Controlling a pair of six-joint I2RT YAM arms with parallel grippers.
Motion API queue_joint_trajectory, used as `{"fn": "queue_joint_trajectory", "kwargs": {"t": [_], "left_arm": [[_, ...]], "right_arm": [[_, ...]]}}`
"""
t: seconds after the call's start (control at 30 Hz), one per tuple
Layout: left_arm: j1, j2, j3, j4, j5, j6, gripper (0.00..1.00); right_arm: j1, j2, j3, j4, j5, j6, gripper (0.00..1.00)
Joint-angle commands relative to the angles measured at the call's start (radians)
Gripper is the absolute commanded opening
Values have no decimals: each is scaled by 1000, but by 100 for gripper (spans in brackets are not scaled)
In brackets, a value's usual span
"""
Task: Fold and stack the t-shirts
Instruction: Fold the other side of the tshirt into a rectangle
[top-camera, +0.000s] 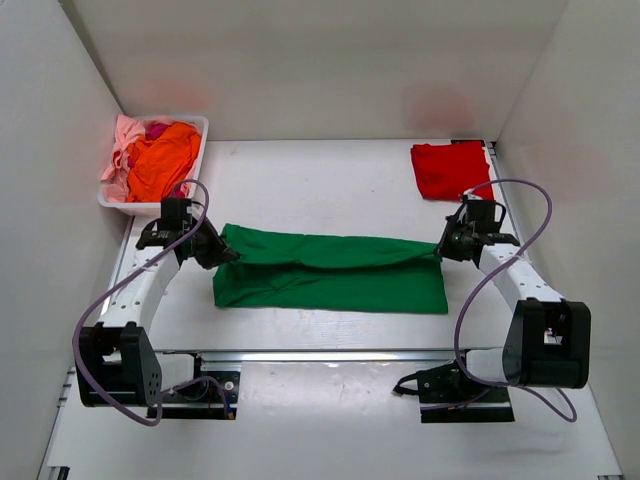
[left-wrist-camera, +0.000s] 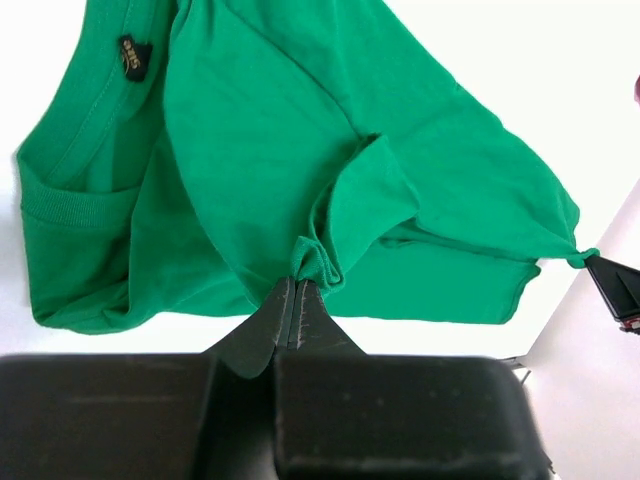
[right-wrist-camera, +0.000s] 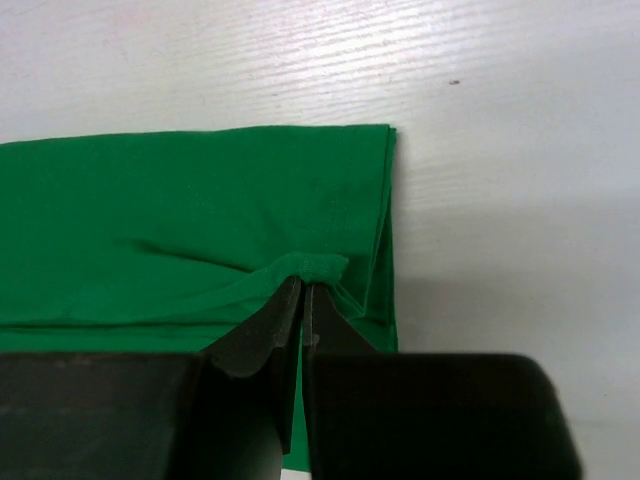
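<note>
A dark green t-shirt (top-camera: 330, 272) lies stretched sideways across the middle of the table, partly folded lengthwise. My left gripper (top-camera: 222, 254) is shut on a bunched fold at its left end, near the collar (left-wrist-camera: 300, 283). My right gripper (top-camera: 441, 250) is shut on a pinch of cloth at its right end, by the hem (right-wrist-camera: 304, 280). The green shirt fills much of the left wrist view (left-wrist-camera: 270, 150) and the left part of the right wrist view (right-wrist-camera: 180, 220). A folded red t-shirt (top-camera: 451, 168) lies at the back right. Orange (top-camera: 163, 160), pink (top-camera: 122, 145) and magenta shirts are heaped in the basket.
A white plastic basket (top-camera: 190, 124) stands at the back left corner. White walls enclose the table on the left, back and right. The right arm's gripper tip shows at the right edge of the left wrist view (left-wrist-camera: 615, 285).
</note>
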Motion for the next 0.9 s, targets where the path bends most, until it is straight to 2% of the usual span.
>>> {"fn": "queue_joint_trajectory", "kwargs": {"t": [0.0, 0.1, 0.2, 0.47, 0.57, 0.6, 0.63, 0.67, 0.73, 0.8, 0.87], "left_arm": [[5, -28, -7, -9, 12, -4, 0], [8, -48, -22, -36, -11, 6, 0], [57, -84, -48, -62, -17, 16, 0], [48, -106, -157, -1, -10, -26, 0], [34, -111, -180, 22, -16, -35, 0], [35, -111, -191, 30, -10, -40, 0], [35, -106, -202, 39, 4, -44, 7], [31, -104, -202, 39, 11, -50, 10], [29, -100, -194, 36, 12, -43, 11], [29, -106, -171, 19, -2, -38, 12], [35, -106, -131, 2, -34, -21, 15]], "right_arm": [[-13, -26, -10, 33, -9, -19, 0], [-14, -33, -30, 23, -6, -23, 0], [-22, -46, -62, 16, 2, -26, 0], [1, -73, -148, 39, -1, -26, 0], [6, -76, -168, 58, 14, -34, 4], [10, -73, -171, 67, 9, -29, 11], [9, -70, -174, 76, 12, -26, 15], [4, -57, -165, 73, 32, -23, 25], [-2, -50, -143, 70, 63, -15, 45], [0, -46, -104, 55, 118, -20, 53], [-14, -30, -73, 44, 150, -17, 54]]}}
